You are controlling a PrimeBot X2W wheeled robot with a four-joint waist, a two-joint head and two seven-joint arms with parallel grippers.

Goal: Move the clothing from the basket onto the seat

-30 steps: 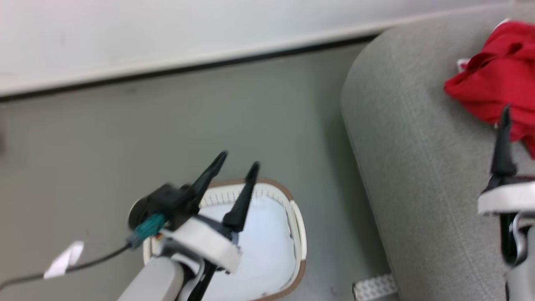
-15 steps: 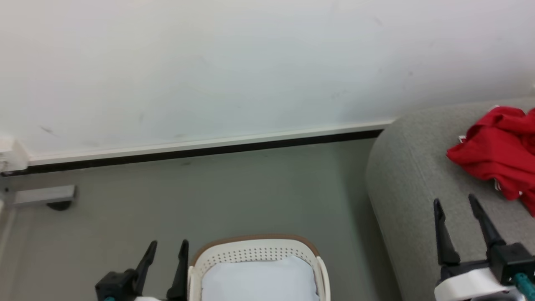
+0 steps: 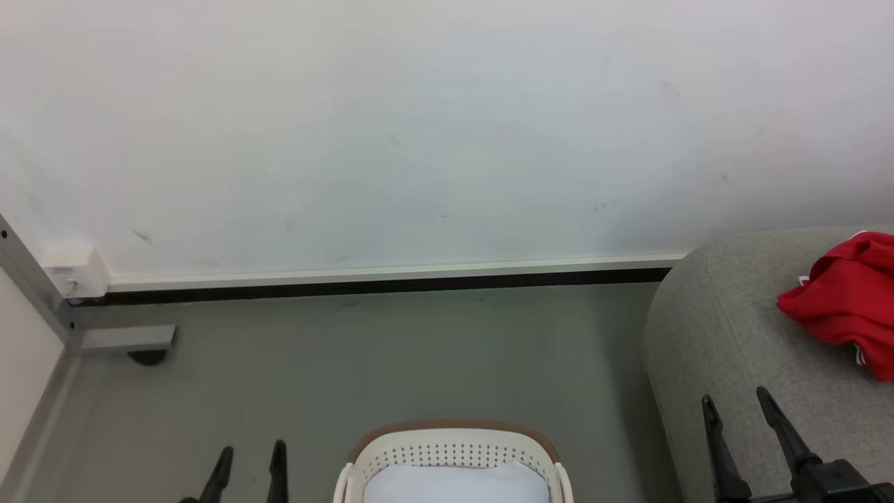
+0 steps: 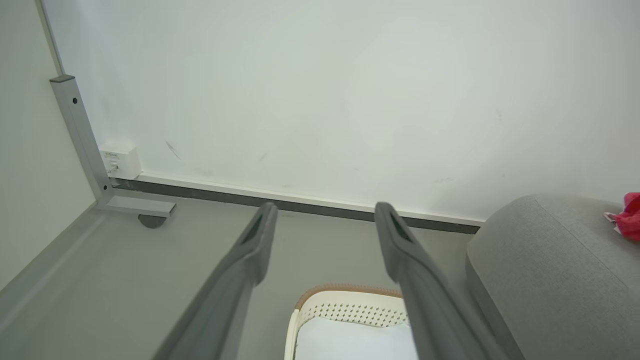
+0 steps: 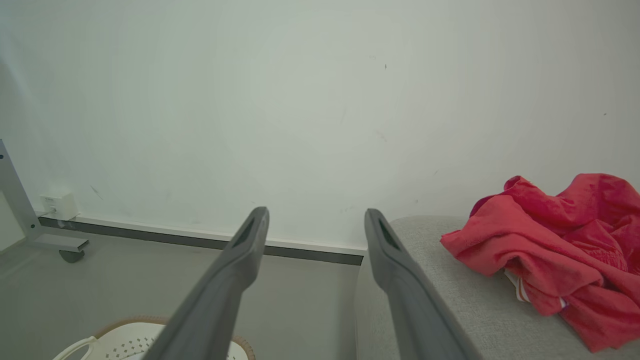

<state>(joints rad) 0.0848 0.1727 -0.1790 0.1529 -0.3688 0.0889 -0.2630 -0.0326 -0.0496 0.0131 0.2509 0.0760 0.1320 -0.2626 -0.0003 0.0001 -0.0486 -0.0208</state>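
On the right, across the grey sofa seat (image 3: 726, 328), the red clothing (image 3: 845, 307) is lying in a crumpled heap with a little white trim showing. It is well apart from the basket (image 3: 454, 427), which is sitting on the floor (image 3: 391, 349) below the wall (image 3: 419, 140). The part of the basket that is showing is presenting a pale, bare inside with no red in it, though its nearer part is running off the lower edge of the head view, so whether it is fully emptied cannot be told. The left hand (image 3: 253, 448) is hovering just beside the basket with its fingers parted and nothing between them. The right hand (image 3: 735, 397) is hovering over the seat's front edge, short of the heap, likewise spread wide and carrying nothing, as its own wrist view is confirming. Judging by this, the transfer is at or very near its end, and both hands are resting between steps. The next move is calling for a look down into the basket: if a garment is remaining, one hand needs lowering inside to pinch the fabric.
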